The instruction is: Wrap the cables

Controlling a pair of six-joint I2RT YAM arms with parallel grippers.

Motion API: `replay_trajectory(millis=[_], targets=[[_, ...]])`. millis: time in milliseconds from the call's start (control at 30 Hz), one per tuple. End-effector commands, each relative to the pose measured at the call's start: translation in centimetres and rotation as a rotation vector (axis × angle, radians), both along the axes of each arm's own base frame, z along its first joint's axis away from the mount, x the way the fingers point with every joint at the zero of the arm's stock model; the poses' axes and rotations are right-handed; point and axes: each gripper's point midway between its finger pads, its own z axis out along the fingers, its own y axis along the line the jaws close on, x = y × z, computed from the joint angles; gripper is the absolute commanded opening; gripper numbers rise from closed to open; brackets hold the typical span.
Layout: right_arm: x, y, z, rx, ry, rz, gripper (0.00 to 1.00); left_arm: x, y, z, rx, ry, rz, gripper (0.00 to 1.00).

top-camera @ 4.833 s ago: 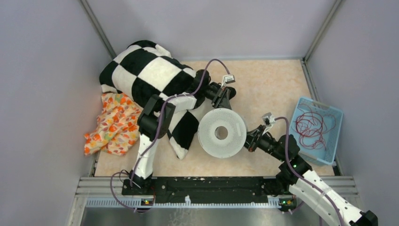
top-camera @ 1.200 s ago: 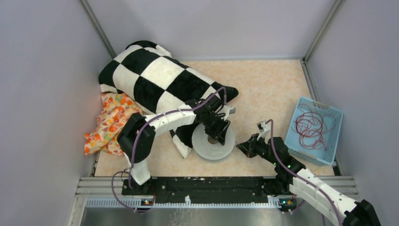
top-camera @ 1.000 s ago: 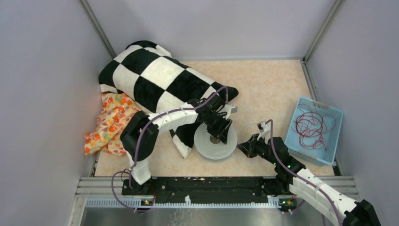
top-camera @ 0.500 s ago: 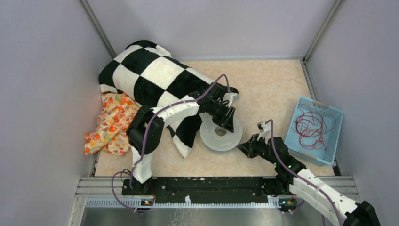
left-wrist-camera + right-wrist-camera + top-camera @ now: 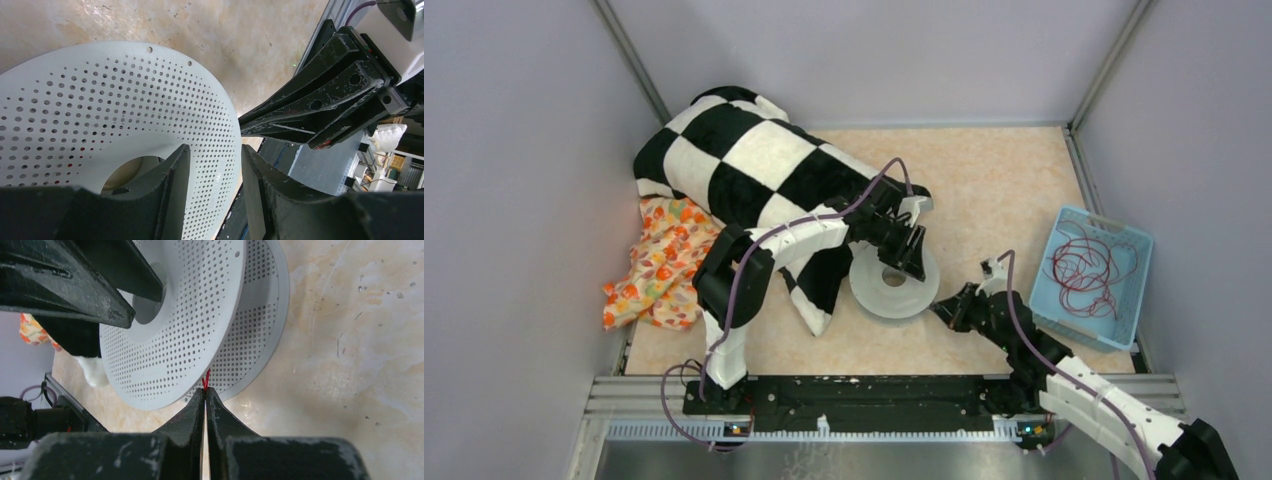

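A white perforated spool (image 5: 879, 297) stands tilted on the table's middle. My left gripper (image 5: 912, 258) is part open at its upper flange; in the left wrist view the flange (image 5: 100, 100) runs between my two fingers (image 5: 172, 185). My right gripper (image 5: 939, 308) is at the spool's right rim, shut on the tip of a thin red cable (image 5: 205, 380), which pokes out just in front of the spool (image 5: 190, 315). The rest of that cable is hidden. More red cables (image 5: 1089, 265) lie tangled in the blue basket (image 5: 1046, 262).
A black-and-white checkered pillow (image 5: 754, 160) lies at the back left, its corner beside the spool. An orange floral cloth (image 5: 664, 260) lies left of it. The basket stands against the right wall. Grey walls enclose the table.
The left gripper has lowered the spool from its raised position and shifted it right and slightly away. The right gripper has stayed shut near the spool's right rim, moving down.
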Motion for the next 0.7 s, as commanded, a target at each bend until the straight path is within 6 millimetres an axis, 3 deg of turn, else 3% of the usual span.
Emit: replay_trajectory(millis=[0,200,433,667], targets=[[1.3,0.5,3.1,0.069,0.013,-0.107,0.0,0.7,-0.2,0.4,-0.015,-0.024,0.027,0.48],[1.9,0.3,3.1,-0.005,0.06,-0.195,0.0,2.0,0.6,-0.2,0.032,-0.046,0.089,0.49],[2.8,1.7,2.5,-0.048,0.037,-0.203,0.0,4.6,2.0,-1.0,0.04,-0.047,0.129,0.49],[5.0,1.2,3.7,-0.07,-0.098,-0.263,0.0,6.6,1.3,-1.6,0.03,-0.049,0.101,0.49]])
